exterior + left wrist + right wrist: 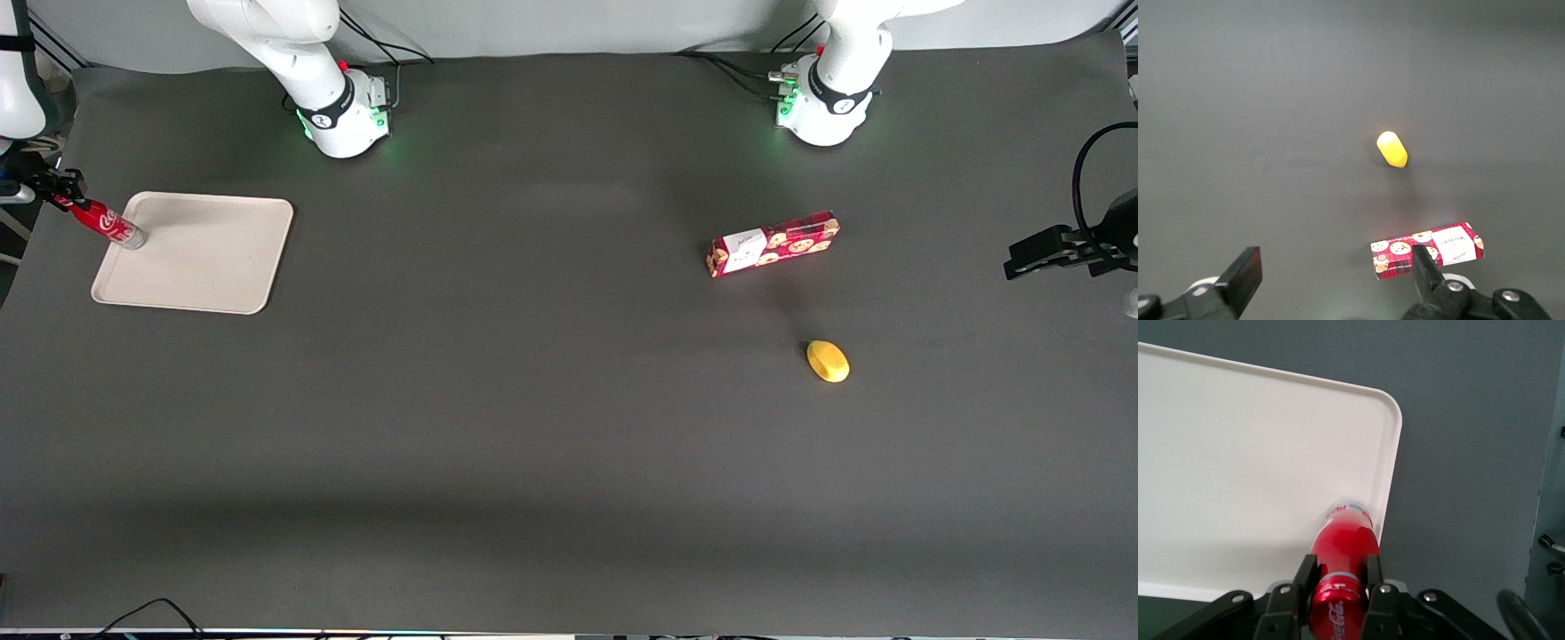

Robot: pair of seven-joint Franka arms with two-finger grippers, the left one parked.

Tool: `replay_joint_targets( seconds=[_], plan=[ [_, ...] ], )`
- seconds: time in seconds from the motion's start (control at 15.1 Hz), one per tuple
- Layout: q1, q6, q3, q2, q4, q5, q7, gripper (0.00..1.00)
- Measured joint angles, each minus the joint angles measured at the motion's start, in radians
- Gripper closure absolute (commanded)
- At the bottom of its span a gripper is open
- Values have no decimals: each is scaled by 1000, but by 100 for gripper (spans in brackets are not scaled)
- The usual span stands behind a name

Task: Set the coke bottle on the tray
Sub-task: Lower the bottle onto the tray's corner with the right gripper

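My right gripper (64, 194) is shut on the coke bottle (108, 222), a slim red bottle with white script, at the working arm's end of the table. It grips the bottle near its cap. The bottle hangs upright, with its silvery base over the edge of the beige tray (213, 267). Whether the base touches the tray I cannot tell. In the right wrist view the fingers (1305, 577) clamp the bottle (1343, 550) on both sides, and its base is over the tray (1238, 467), just inside the rim near a rounded corner.
A red cookie box (772, 244) and a yellow lemon-like object (828, 361) lie toward the parked arm's end; both show in the left wrist view, the box (1428, 249) and the yellow object (1392, 149). Dark grey cloth covers the table.
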State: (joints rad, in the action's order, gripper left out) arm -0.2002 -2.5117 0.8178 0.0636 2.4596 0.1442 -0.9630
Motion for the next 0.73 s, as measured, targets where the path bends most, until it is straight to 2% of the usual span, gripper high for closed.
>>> replay_joint_targets(
  seconds=[0.07, 0.13, 0.26, 0.73],
  plan=[
    [0, -1, 0, -2, 2, 0, 0, 100],
    [0, -1, 0, -3, 3, 0, 0, 73],
    [0, -1, 0, -4, 3, 0, 0, 0],
    [10, -5, -2, 6, -4, -1, -1, 0]
  ],
)
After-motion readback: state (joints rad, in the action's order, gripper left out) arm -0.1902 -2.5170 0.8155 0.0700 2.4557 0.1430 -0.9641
